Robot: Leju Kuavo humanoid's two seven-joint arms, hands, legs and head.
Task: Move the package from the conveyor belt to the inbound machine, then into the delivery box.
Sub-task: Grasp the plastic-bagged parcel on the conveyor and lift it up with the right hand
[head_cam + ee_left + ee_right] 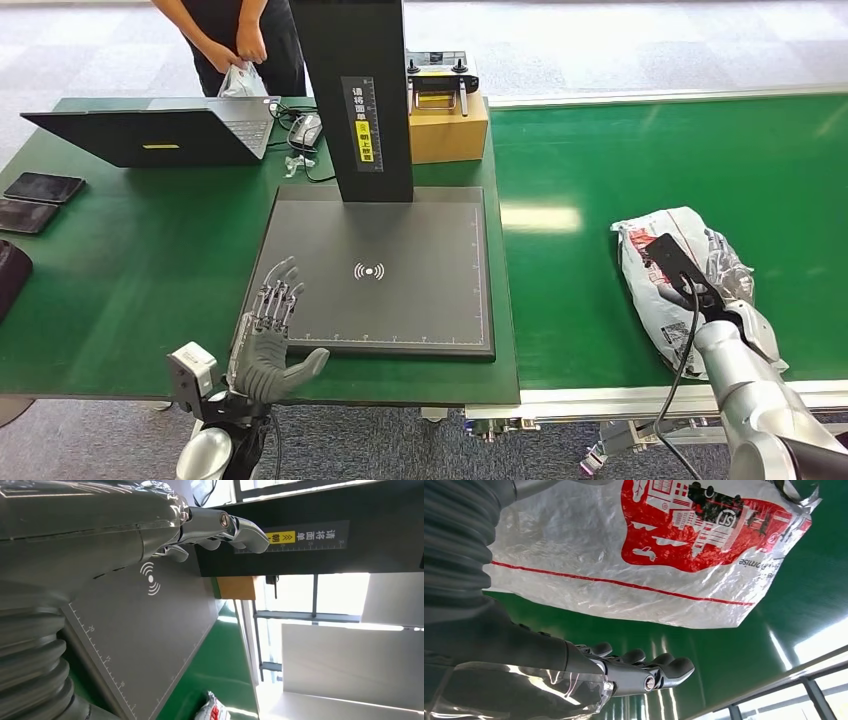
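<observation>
White crinkled plastic printed with red artwork makes up the package point(668, 280), a soft mailer bag lying on the green conveyor belt point(600, 170) in front of my right arm. Seen from my right wrist, a thin red line crosses it below a red block of buildings with a round "JS" mark; the small slanted writing near its edge is too fine for me to read. My right hand point(722, 290) is moving at the bag's near side with fingers point(664, 667) stretched straight beside it, just above the belt; I cannot tell whether they grip it. My left hand point(268, 340) hovers over the near left corner of the inbound machine point(385, 265), fingers spread wide, holding nothing. That machine is a matte dark-grey plate with ruler ticks along its edges and a white wireless symbol at its middle, under a black post carrying a strip of Chinese characters and a yellow tag. A green mat covers the tabletop point(130, 270).
</observation>
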